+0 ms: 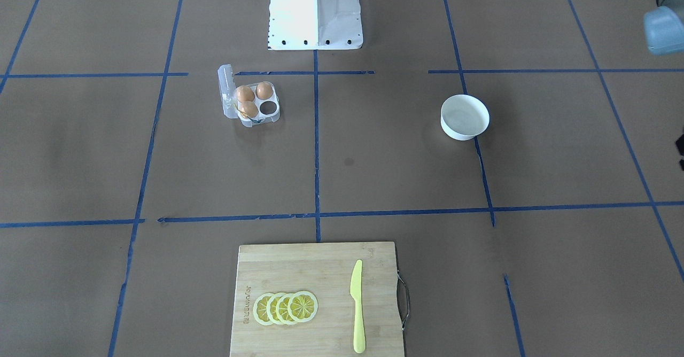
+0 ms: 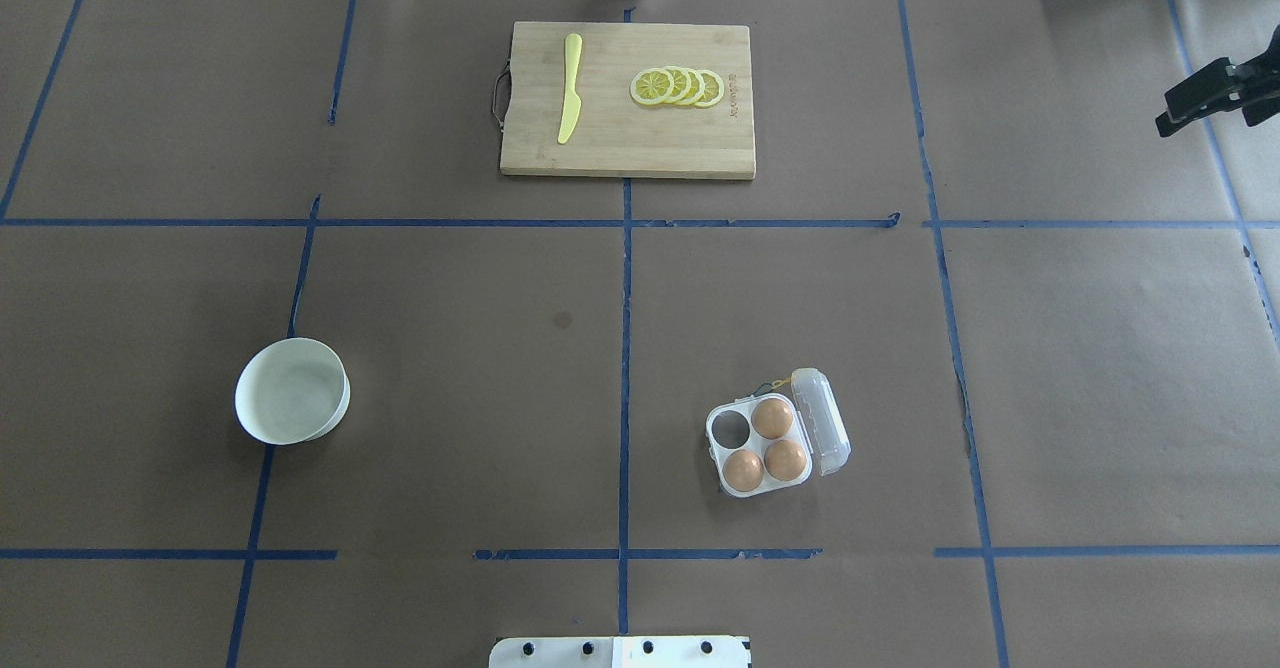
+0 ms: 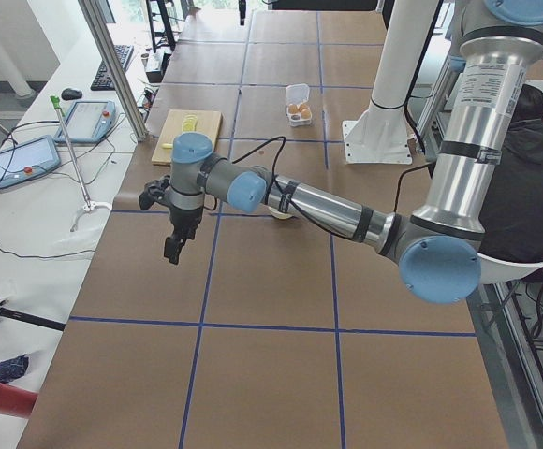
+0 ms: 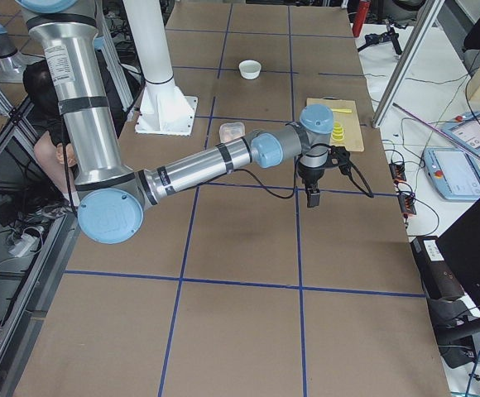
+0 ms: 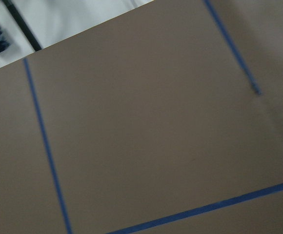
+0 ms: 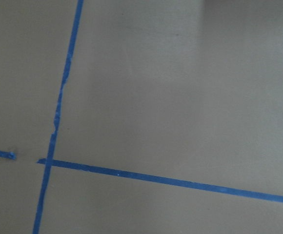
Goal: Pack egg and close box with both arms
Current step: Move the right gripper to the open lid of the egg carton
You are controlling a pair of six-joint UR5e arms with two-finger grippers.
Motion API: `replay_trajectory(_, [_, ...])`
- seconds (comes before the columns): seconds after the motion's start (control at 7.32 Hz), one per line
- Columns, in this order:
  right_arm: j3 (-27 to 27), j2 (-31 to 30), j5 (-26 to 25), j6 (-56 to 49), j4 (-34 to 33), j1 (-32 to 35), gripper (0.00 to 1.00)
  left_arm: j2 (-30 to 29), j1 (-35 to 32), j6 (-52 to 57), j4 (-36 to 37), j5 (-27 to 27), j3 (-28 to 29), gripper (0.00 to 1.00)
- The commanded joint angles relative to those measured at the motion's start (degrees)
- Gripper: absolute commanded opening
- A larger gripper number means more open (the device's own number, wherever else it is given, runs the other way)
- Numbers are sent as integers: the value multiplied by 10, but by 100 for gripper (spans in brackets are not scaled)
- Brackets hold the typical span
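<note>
The clear box (image 2: 760,443) stands open on the table at the robot's right, its lid (image 2: 822,421) tipped back. Three orange-brown eggs sit in it, one of them (image 2: 743,469) nearest the robot; one cell (image 2: 731,429) is empty. The box also shows in the front view (image 1: 251,103). My right gripper (image 2: 1165,128) hangs at the far right edge, far from the box; its jaws are unclear. My left gripper (image 3: 171,254) hangs over the table's left end, far from the box; I cannot tell its state. Both wrist views show mostly brown paper and blue tape.
A round white bowl (image 2: 292,404) stands on the robot's left and looks empty. A wooden cutting board (image 2: 628,148) lies at the far middle with a yellow knife (image 2: 569,100) and lemon slices (image 2: 678,87). The white pedestal base (image 1: 315,15) stands near the box.
</note>
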Motion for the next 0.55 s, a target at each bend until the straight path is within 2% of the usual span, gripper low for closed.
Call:
replay_trajectory(0.0, [29, 10, -2, 52, 9, -70, 100, 48, -55, 28, 50, -127, 31, 100])
replay_trajectory(0.14, [53, 15, -6, 97, 9, -99, 100, 63, -60, 55, 80, -133, 25, 100])
replay_trajectory(0.27, [79, 11, -23, 111, 8, -139, 100, 90, -70, 116, 83, -133, -15, 100])
replay_trajectory(0.41, [106, 10, -49, 167, 8, -194, 85, 91, -75, 118, 84, -136, -12, 100])
